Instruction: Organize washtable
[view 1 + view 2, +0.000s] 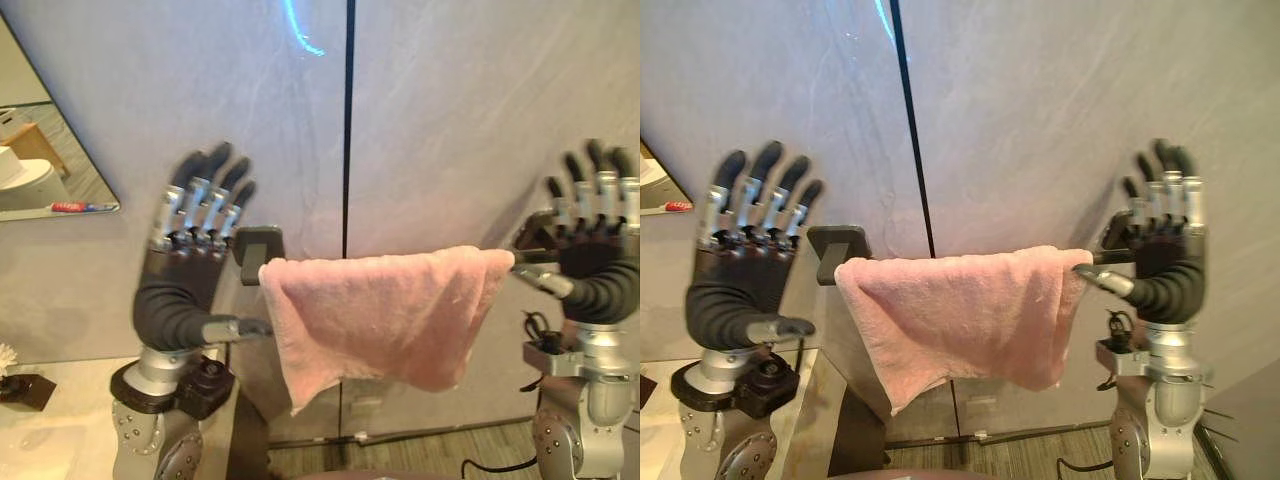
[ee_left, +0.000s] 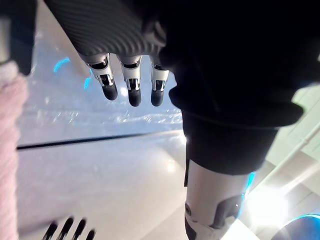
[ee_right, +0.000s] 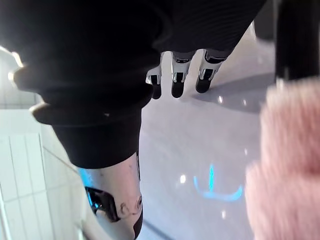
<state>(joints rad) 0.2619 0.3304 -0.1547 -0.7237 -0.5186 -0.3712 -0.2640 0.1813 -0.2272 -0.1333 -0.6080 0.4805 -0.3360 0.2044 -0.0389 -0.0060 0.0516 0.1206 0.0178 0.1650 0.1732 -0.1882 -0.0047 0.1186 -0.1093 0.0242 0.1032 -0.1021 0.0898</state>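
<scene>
A pink towel [image 1: 380, 315] hangs draped over a dark towel bar [image 1: 840, 250] fixed to a grey marbled wall [image 1: 450, 120], its lower edge sagging to a point on the robot's left. The left hand [image 1: 185, 270] is raised just beside the bar's left bracket with its fingers straight and spread, holding nothing, and its thumb points toward the towel's left edge. The right hand [image 1: 600, 270] stands upright at the bar's other end, also with its fingers extended and empty. Its thumb lies just beside the towel's right corner, though contact cannot be told. A mirror [image 1: 40, 170] shows at far left above a pale counter [image 1: 60, 420].
</scene>
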